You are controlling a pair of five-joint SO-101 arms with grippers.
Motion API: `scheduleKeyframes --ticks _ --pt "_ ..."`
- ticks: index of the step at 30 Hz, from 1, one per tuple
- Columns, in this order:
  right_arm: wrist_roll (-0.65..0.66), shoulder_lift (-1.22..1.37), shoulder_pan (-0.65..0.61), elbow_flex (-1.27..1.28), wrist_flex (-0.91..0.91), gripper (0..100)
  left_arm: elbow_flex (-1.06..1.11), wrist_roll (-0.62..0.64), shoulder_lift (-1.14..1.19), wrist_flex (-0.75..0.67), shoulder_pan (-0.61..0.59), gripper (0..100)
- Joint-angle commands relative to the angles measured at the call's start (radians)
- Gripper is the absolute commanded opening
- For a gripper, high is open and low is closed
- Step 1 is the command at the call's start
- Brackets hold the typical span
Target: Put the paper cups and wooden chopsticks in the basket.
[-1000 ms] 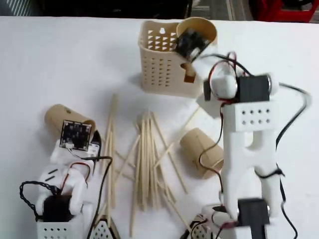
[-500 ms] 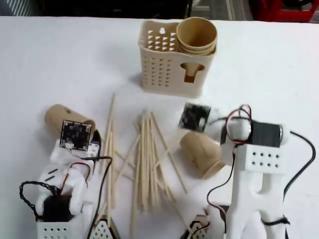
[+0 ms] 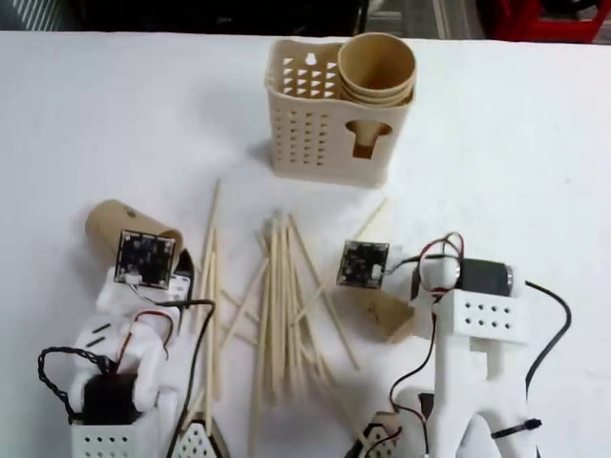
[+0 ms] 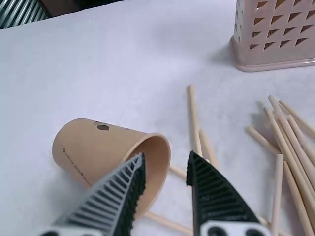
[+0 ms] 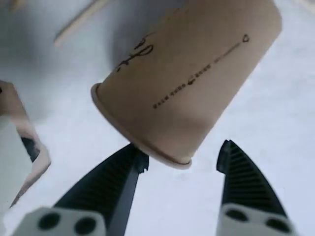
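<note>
The left fingers (image 4: 123,191) stand a little apart and hold nothing. One tip lies in front of the mouth of the left cup (image 4: 106,157), and the other is just beside its rim. That cup lies on its side on the white surface (image 3: 115,114), near the left arm.

The right fingers (image 5: 113,187) are spread wide, also holding nothing. The rim of the right cup (image 5: 187,83) sits just ahead of the gap between them. I cannot tell whether either tip touches it. This cup too lies on its side, at the right edge of the chopsticks (image 3: 277,305).

The chopsticks are scattered loose on the surface between the two arms, most lying roughly parallel and a few crossing. Beyond them the basket (image 3: 315,134) stands upright. A stack of cups (image 3: 377,67) stands upright in its right end, mouths up.
</note>
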Motion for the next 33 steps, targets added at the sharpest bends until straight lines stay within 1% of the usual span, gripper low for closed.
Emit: scheduleKeyframes --ticks 1,11,19,21,24,27,30,33 --pt "-0.123 -0.022 -0.042 -0.005 -0.061 23.5 -0.006 0.002 -0.008 -0.026 -0.008 15" --pt "-0.345 -0.022 -0.176 -0.003 -0.150 23.4 -0.006 0.002 -0.008 -0.026 -0.008 15" --pt "-0.443 -0.022 -0.236 -0.020 -0.177 23.1 -0.006 0.002 -0.008 -0.026 -0.008 15" --pt "-0.491 -0.022 -0.239 -0.051 -0.177 20.2 -0.008 0.002 -0.008 -0.026 -0.008 15" --pt "-0.559 -0.015 -0.239 -0.112 -0.182 10.2 -0.009 0.002 -0.008 -0.026 -0.008 15" --pt "-0.620 -0.015 -0.239 -0.135 -0.226 1.9 -0.011 0.002 -0.008 -0.049 -0.008 15" --pt "-0.672 -0.013 -0.239 -0.137 -0.255 2.2 -0.014 0.002 -0.008 -0.086 -0.048 15" --pt "-0.709 -0.013 -0.239 -0.140 -0.260 2.0 -0.058 0.002 -0.005 -0.091 -0.104 15"
